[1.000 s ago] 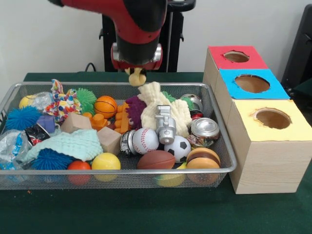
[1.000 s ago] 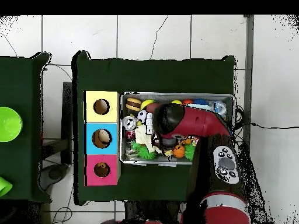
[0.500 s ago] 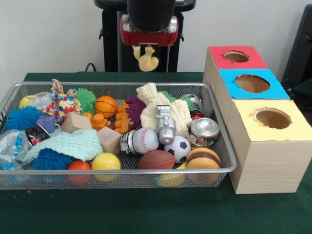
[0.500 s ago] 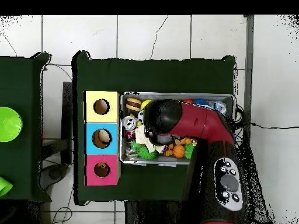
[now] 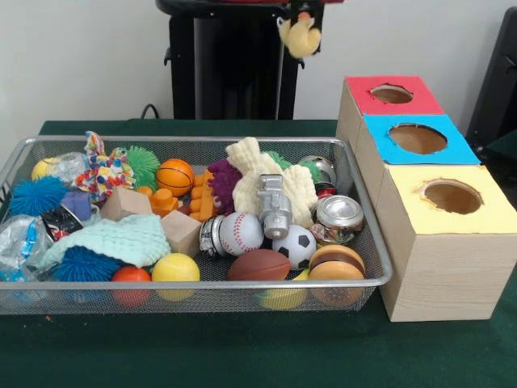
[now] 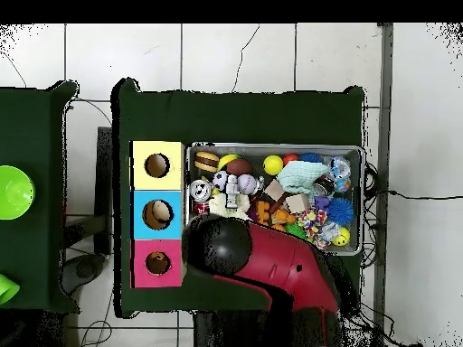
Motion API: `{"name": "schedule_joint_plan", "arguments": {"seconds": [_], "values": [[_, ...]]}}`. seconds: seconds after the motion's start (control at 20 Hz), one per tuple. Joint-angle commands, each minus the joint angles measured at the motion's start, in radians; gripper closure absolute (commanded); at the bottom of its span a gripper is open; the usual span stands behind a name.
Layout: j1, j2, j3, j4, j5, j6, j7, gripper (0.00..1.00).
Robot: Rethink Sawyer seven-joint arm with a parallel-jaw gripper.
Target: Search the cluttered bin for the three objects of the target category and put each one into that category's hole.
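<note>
The silver wire-mesh bin is full of toys; it also shows in the overhead view. My gripper shows only at the top edge of the front view, shut on a small pale yellow squishy toy. The toy hangs high above the table, behind the bin's far right corner and left of the red-topped box. In the overhead view the arm's head hides the gripper, beside the red box. I cannot make out an orange tiger-striped toy.
Three wooden boxes stand right of the bin, with a red hole, a blue hole and a yellow hole. The bin holds a baseball, a soccer ball, a can and a basketball.
The gripper has risen with the pale yellow toy and moved to the right in the front view, from over the bin's far side toward the boxes.
</note>
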Motion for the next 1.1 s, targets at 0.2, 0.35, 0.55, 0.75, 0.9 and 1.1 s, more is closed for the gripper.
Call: {"name": "schedule_joint_plan", "arguments": {"seconds": [0.2, 0.35, 0.55, 0.75, 0.9, 1.1], "values": [[0.122, -0.216, -0.092, 0.437, 0.093, -0.115, 0.280, 1.00], [0.145, -0.233, -0.075, 0.539, 0.160, -0.244, 0.274, 1.00], [0.135, -0.204, 0.045, 0.660, 0.284, -0.466, 0.288, 1.00], [0.045, -0.097, 0.261, 0.762, 0.276, -0.755, 0.403, 1.00], [0.040, -0.042, 0.296, 0.777, 0.253, -0.823, 0.453, 1.00], [0.048, 0.045, 0.321, 0.786, 0.215, -0.916, 0.524, 1.00]]}}
